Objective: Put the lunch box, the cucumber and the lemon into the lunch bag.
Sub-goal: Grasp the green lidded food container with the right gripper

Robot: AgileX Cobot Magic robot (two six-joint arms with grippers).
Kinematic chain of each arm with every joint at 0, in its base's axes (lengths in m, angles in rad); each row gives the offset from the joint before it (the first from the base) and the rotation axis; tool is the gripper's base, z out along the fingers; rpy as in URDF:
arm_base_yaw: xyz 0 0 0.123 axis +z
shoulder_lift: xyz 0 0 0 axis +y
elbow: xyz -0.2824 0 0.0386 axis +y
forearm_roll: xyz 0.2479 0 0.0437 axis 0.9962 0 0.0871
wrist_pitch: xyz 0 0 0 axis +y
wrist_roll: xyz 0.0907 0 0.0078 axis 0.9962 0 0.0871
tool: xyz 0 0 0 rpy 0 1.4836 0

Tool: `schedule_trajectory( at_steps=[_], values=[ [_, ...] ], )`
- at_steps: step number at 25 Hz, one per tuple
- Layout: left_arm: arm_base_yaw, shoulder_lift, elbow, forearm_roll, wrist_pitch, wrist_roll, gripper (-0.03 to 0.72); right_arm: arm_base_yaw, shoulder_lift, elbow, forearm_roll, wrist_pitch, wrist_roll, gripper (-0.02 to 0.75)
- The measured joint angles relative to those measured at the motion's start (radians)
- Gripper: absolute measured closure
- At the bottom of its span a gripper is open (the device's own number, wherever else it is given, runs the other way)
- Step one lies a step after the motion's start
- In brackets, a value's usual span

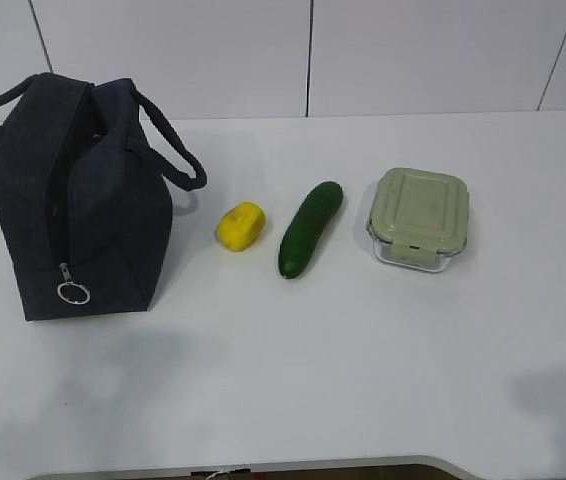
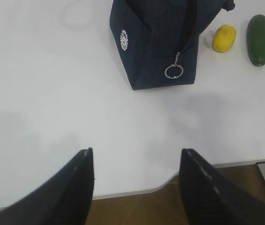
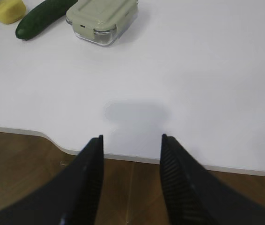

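The navy lunch bag (image 1: 73, 200) stands at the table's left, its zipper with a ring pull (image 1: 73, 292) facing front; it also shows in the left wrist view (image 2: 158, 42). The yellow lemon (image 1: 241, 226), the dark green cucumber (image 1: 310, 228) and the glass lunch box with pale green lid (image 1: 420, 218) lie in a row to its right. My left gripper (image 2: 136, 152) is open and empty over the table's front edge, well short of the bag. My right gripper (image 3: 131, 138) is open and empty at the front edge, far from the lunch box (image 3: 102, 18). Neither gripper shows in the exterior view.
The white table (image 1: 363, 370) has a curved front edge (image 3: 53, 140) with brown floor beyond it. A white panelled wall (image 1: 313, 50) stands behind the table. The cucumber (image 3: 41, 18) and lemon (image 3: 8, 10) show at the right wrist view's top left.
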Motion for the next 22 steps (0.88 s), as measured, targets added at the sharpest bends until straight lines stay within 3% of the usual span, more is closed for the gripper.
schedule_trajectory(
  at_steps=[22],
  values=[
    [0.0, 0.0, 0.0, 0.0, 0.0, 0.0, 0.26, 0.0, 0.0, 0.0, 0.0, 0.0, 0.0, 0.405]
  ],
)
